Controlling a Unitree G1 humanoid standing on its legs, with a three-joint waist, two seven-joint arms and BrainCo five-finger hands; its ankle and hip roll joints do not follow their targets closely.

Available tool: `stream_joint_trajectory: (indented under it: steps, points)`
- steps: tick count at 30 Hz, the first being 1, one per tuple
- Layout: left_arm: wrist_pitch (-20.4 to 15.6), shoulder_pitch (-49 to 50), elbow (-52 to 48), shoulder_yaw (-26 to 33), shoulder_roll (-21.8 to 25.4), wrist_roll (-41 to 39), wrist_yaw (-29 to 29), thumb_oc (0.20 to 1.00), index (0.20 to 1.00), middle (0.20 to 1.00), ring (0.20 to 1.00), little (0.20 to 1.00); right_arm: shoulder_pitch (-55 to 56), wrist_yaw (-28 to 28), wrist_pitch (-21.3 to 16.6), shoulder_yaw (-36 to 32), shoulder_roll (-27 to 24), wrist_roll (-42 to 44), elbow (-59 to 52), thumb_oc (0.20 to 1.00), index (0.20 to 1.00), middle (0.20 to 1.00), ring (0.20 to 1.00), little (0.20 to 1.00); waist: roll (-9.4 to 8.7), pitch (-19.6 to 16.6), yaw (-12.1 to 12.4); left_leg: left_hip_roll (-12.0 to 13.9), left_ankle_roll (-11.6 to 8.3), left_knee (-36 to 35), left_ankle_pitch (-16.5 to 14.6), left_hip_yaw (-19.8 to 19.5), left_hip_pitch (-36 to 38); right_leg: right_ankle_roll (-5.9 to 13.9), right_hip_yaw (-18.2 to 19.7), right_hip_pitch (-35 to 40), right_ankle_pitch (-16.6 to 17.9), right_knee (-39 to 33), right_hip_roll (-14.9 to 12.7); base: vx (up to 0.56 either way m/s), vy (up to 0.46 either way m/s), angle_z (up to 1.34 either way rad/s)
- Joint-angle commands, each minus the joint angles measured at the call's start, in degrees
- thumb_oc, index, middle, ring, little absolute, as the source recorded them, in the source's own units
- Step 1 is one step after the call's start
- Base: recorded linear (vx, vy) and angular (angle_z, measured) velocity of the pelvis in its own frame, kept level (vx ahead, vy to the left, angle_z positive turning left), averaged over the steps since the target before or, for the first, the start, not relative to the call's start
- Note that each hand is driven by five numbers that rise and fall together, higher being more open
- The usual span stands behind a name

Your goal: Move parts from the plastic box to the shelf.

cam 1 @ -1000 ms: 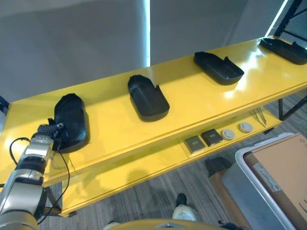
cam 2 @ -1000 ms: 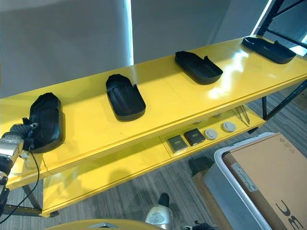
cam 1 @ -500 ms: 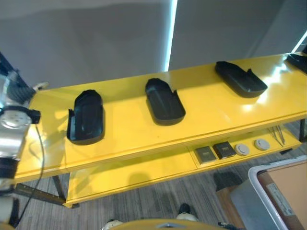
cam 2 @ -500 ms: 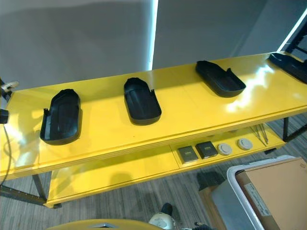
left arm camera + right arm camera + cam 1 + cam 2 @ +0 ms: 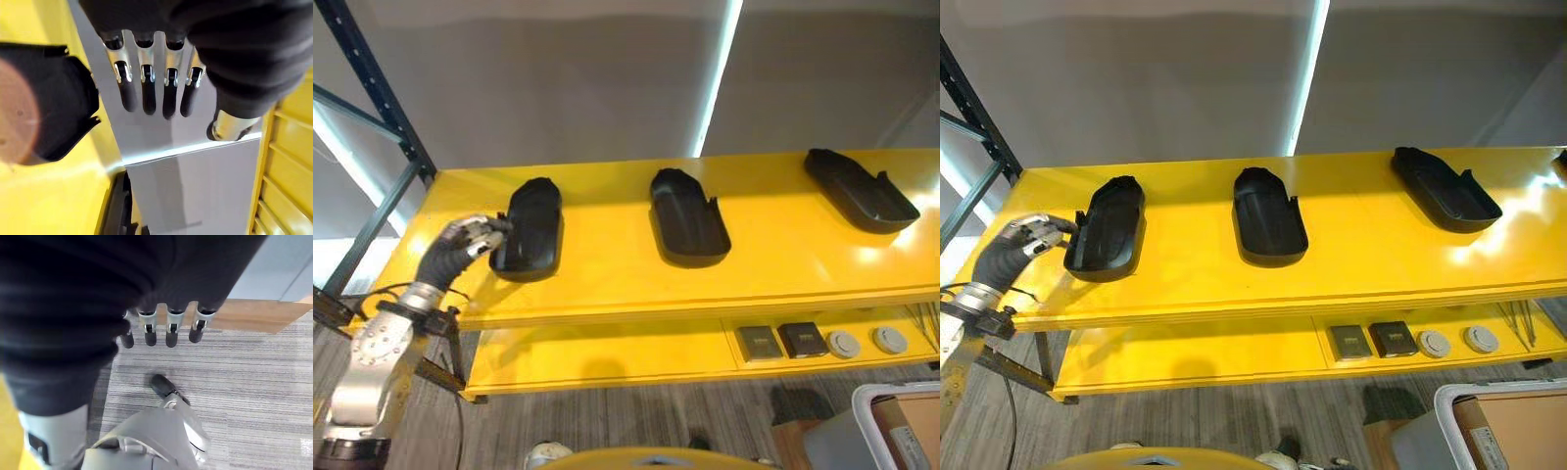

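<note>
Four black moulded parts lie in a row on the yellow shelf (image 5: 773,259): the left part (image 5: 530,228), the middle part (image 5: 687,203), the right part (image 5: 860,189) and one farther right. My left hand (image 5: 468,242) hovers just off the left part's left side, fingers (image 5: 146,88) straight and holding nothing; the part (image 5: 44,98) shows beside them. I cannot tell whether the fingertips touch its rim. My right hand (image 5: 168,325) hangs open over the carpet, away from the shelf. The grey plastic box (image 5: 847,431) sits on the floor at lower right.
A lower yellow shelf (image 5: 607,352) carries two dark square pieces (image 5: 781,341) and two pale round discs (image 5: 867,342). A dark rack upright (image 5: 372,88) rises at the shelf's left end. Brown cardboard (image 5: 913,416) lies in the box.
The whole view has swung left along the shelf. My left hand, off to the far left half a second ago, is now beside the left part again.
</note>
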Motion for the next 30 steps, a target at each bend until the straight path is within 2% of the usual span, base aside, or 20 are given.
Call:
stream_joint_trajectory:
  steps: [1, 6, 11, 14, 21, 30]
  points:
    - [-4.0, -3.3, -0.3, 0.0, 0.5, 0.1, 2.7, 0.200, 0.200, 0.200, 0.200, 0.200, -1.5, -0.8, -1.2, 2.6, 1.1, 2.6, 0.4, 1.000, 1.000, 1.000, 1.000, 1.000, -0.26, 1.6, 0.6, 0.6, 3.82, 4.9, -2.1, -0.7, -4.9, 3.73, 0.0, 4.0, -8.1, 4.5, -2.6, -0.03, -0.025, -0.08]
    - [-4.9, -5.3, 6.9, -4.4, 0.2, 0.8, 7.7, 0.200, 0.200, 0.200, 0.200, 0.200, -2.0, -0.6, -0.7, 3.9, 0.1, 2.0, 1.1, 1.000, 1.000, 1.000, 1.000, 1.000, -0.44, 1.9, -0.9, 1.1, 3.87, 5.3, -2.2, 0.8, -4.6, 3.42, 0.8, 3.5, -8.1, 4.7, -2.5, -0.01, -0.014, -0.05]
    - [-5.0, -7.2, 11.2, -7.0, -1.3, 0.7, 11.5, 0.200, 0.200, 0.200, 0.200, 0.200, -1.8, -0.5, -2.2, 3.6, -0.3, 1.5, 3.6, 1.000, 1.000, 1.000, 1.000, 1.000, -0.49, 2.0, -1.9, 1.2, 3.85, 5.4, -2.2, 1.2, -4.4, 3.25, 1.4, 3.2, -8.1, 4.8, -2.4, 0.00, -0.007, -0.09]
    - [-4.9, -8.4, 14.0, -7.8, -2.7, -2.9, 12.0, 0.200, 0.200, 0.200, 0.200, 0.200, -1.4, -0.4, -2.2, 3.1, -0.6, 0.9, 3.4, 1.000, 1.000, 1.000, 1.000, 1.000, -0.47, 1.9, -2.6, 1.3, 3.82, 5.4, -2.3, 1.4, -4.4, 3.24, 2.0, 2.9, -8.0, 4.7, -2.4, 0.00, -0.002, -0.02]
    - [-3.8, -8.1, 14.0, -8.5, -4.0, -3.5, 9.6, 0.200, 0.200, 0.200, 0.200, 0.200, -0.6, -0.1, -2.3, 2.2, -0.8, 0.2, 2.2, 1.000, 1.000, 1.000, 1.000, 1.000, -0.49, 2.0, -3.2, 1.5, 3.80, 5.8, -2.6, 1.7, -4.2, 3.27, 2.5, 2.8, -7.8, 4.6, -2.5, 0.00, -0.001, -0.01]
    - [-4.5, -9.1, 21.1, -10.2, -5.6, -2.2, 13.8, 0.200, 0.200, 0.200, 0.200, 0.200, 0.2, 0.7, -0.6, 2.2, -1.3, -0.8, -0.9, 1.000, 1.000, 1.000, 1.000, 1.000, -0.69, 2.0, -4.4, 1.7, 3.96, 6.4, -2.9, 1.8, -4.0, 3.25, 3.4, 2.6, -8.0, 4.9, -2.4, 0.01, 0.001, -0.01]
